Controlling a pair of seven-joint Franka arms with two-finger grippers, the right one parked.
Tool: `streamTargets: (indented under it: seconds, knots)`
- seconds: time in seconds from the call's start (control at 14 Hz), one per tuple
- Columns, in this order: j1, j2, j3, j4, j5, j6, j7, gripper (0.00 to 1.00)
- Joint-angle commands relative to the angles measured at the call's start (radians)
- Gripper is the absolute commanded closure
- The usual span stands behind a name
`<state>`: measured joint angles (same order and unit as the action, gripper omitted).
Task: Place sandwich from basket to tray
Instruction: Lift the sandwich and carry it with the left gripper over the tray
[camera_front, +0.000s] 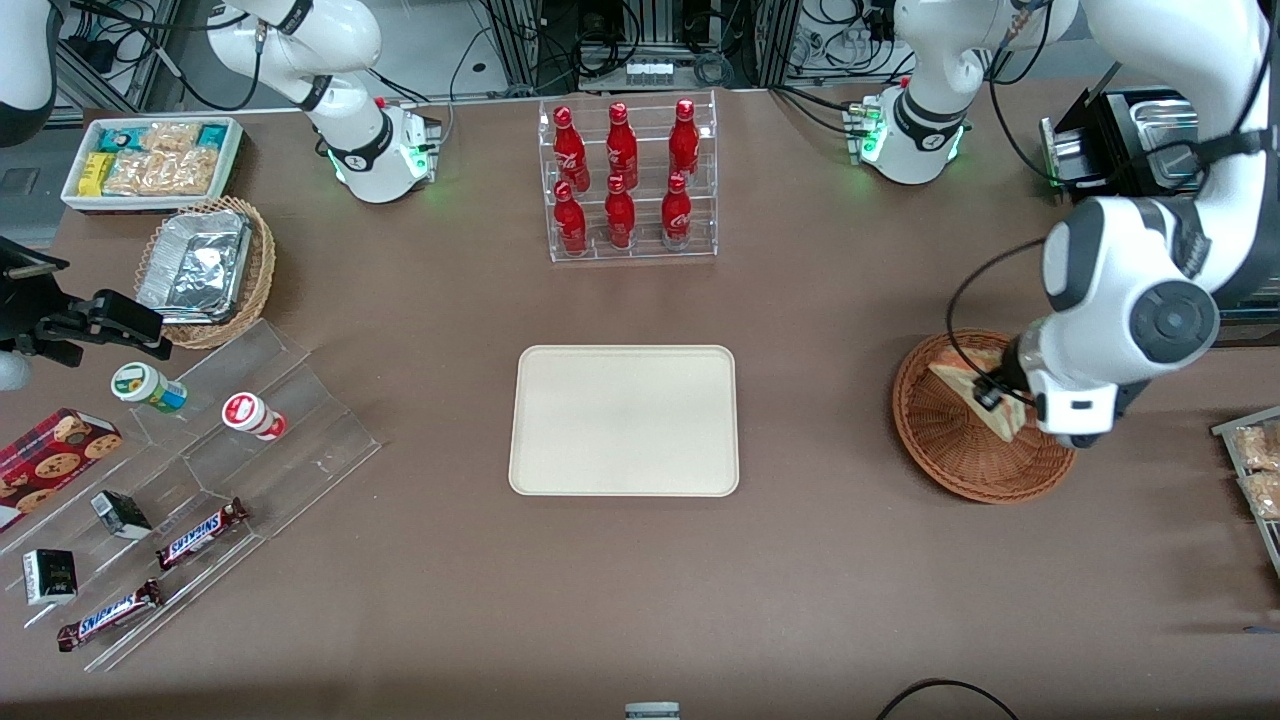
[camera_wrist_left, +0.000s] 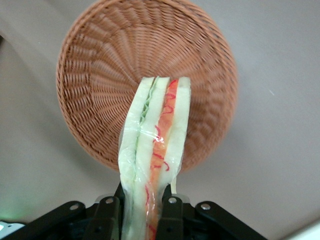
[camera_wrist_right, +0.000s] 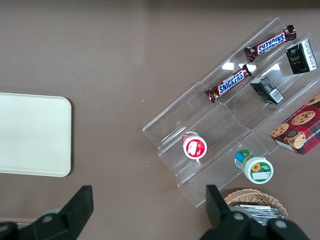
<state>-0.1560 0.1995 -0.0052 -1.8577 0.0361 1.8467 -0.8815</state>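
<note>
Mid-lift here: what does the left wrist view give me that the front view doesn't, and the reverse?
Only the left wrist view shows the hand shut on the sandwich, its fingers pressing both bread faces, with the red and green filling edge visible. Only the front view shows the whole tray, bare, lying toward the parked arm's end from the basket, plus the bottle rack. Both show the sandwich raised above the basket.
</note>
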Motion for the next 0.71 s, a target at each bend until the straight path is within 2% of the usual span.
streamTargets:
  seconds: [0.0, 0.21, 0.36, 0.64]
  knots:
    - [-0.13, 0.006, 0.008, 0.092, 0.015, -0.064, -0.014, 0.91]
    - [-0.258, 0.018, 0.008, 0.124, 0.013, -0.031, -0.014, 0.9]
    - [-0.367, 0.063, 0.008, 0.146, 0.018, 0.02, -0.017, 0.9]
    - [-0.502, 0.179, 0.008, 0.207, 0.016, 0.126, -0.017, 0.89]
